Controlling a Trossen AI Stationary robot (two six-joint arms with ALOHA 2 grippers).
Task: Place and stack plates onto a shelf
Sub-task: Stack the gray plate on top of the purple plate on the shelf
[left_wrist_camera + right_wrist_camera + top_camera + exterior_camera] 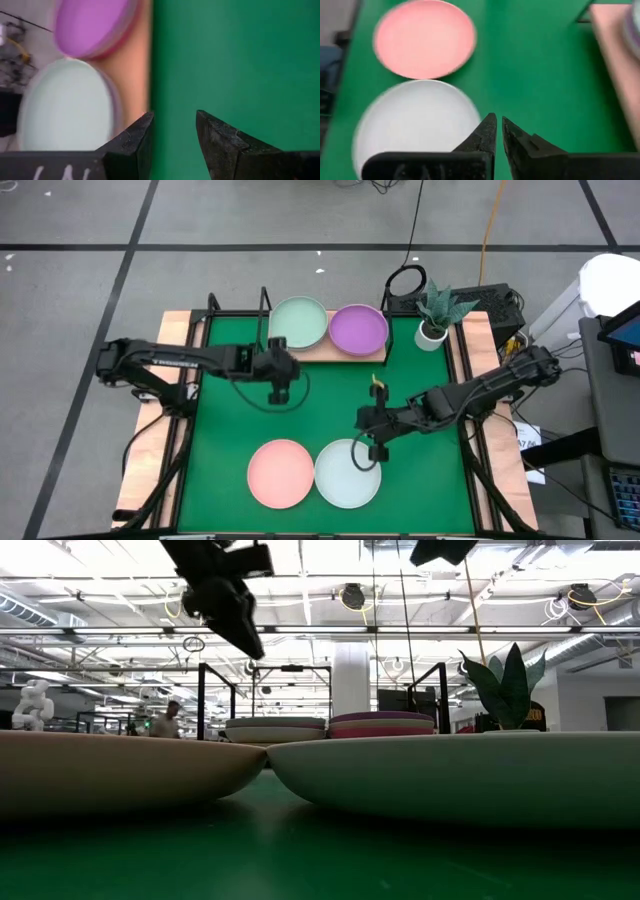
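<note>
High view showed the light wooden rectangular shelf [330, 348] on its thin black wire frame at twelve o'clock on the green-matted worktop [330, 415]. Two stacks of round matte plates sat on it, touching side by side: a pale mint-topped stack [298, 323] toward eleven o'clock and a purple-topped stack [358, 329] beside it. In the low view the purple stack showed a magenta plate under its top one.

Two single plates lay at six o'clock on the mat, edges touching: a round salmon pink plate [281, 473] and a round pale mint plate [347, 474].

The left pincer [279, 392] hung above bare mat toward ten o'clock, just in front of the shelf. Its dark fingers [131, 145] stood parted with a clear gap, holding nothing.

The right pincer [374, 452] was above the far rim of the pale mint plate, toward five o'clock. Its fingers [482, 136] were drawn nearly together, only a thin slit between the tips, with nothing caught between them.

A small potted green plant [436, 312] in a white pot stood at one o'clock, beside the shelf.
</note>
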